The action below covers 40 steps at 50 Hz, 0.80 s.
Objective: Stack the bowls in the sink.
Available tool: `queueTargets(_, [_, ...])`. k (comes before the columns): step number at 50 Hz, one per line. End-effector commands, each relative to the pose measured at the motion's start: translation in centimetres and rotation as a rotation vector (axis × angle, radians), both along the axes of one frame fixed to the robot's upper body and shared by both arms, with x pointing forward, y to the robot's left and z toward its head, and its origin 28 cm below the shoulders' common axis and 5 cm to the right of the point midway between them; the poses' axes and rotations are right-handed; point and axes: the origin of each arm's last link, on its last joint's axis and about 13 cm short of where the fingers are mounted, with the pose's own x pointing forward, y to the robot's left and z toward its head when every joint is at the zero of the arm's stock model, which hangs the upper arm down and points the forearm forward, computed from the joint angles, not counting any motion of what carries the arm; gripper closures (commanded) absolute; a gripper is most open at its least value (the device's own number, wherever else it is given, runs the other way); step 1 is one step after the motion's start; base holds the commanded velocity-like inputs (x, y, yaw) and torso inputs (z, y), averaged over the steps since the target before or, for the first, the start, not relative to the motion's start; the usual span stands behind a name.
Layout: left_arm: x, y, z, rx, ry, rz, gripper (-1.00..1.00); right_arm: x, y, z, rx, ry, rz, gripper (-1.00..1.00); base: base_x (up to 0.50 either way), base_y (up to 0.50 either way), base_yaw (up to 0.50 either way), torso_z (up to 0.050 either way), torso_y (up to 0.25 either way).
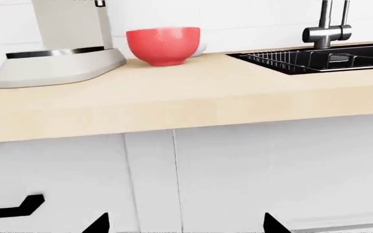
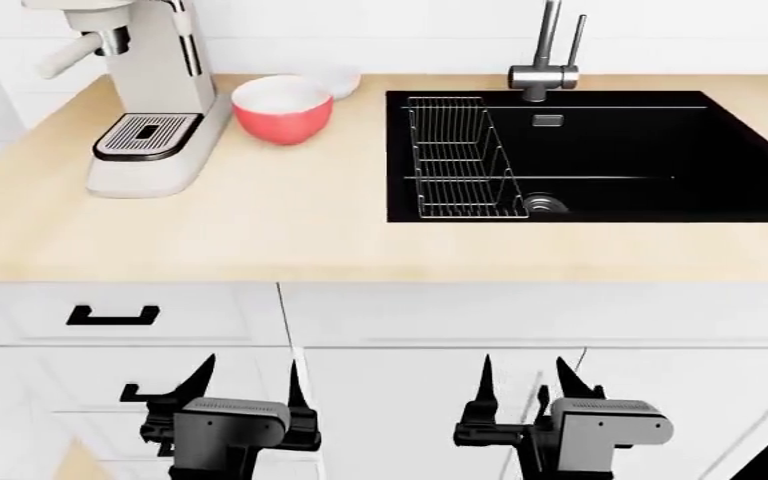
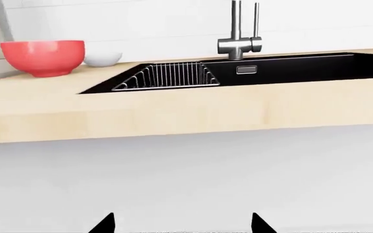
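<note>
Countertop (image 2: 291,230) of pale wood runs across the whole head view, with white cabinets (image 2: 491,330) below it and a black drawer handle (image 2: 113,316) on the left. Set into the counter is the sink (image 2: 624,150), a wide black basin with a wire rack (image 2: 458,160) at its left end, a round steel drain (image 2: 544,204) beside the rack, and a tall steel tap (image 2: 544,60) behind it. A cream coffee machine (image 2: 151,90) stands at the counter's left end.

Just right of the machine sits the red bowl (image 2: 281,108), upright, white inside, on the counter and well apart from the sink. The white bowl (image 2: 341,80) sits behind it toward the wall, just beside it and partly hidden by it.

Both arms hang low in front of the cabinets, below counter level. The left gripper (image 2: 248,385) has its two pointed fingers spread wide with nothing between them. The right gripper (image 2: 524,380) is likewise spread and holds nothing.
</note>
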Motion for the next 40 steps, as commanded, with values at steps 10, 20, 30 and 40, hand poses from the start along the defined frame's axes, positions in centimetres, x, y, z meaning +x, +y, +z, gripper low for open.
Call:
queueTargets(10, [0.7,-0.2,1.2,-0.011,0.005,0.007,-1.0,0.1,0.1,1.7,0.033,0.019,0.018,-1.0,0.0,0.4,0.0,0.0,0.0])
queueTargets(20, [7.1,-1.1,9.1,-0.001,-0.089,-0.04,-1.0,5.8,-0.2,9.8,-0.007,-0.001,0.049,-1.0,0.0,0.0,0.0,0.0,0.0])
queueTargets(30, [15.2,-1.7,15.1,-0.04,-0.06,-0.036,-1.0,14.7,-0.3,15.1,0.011,0.006,0.042,-1.0,0.0,0.0,0.0,0.0,0.0])
queueTargets(40, [19.2,-1.8,16.9,-0.038,-0.002,-0.022,-1.0,19.1,0.0,15.7,0.043,0.061,0.031,-1.0,0.0,0.0,0.0,0.0,0.0])
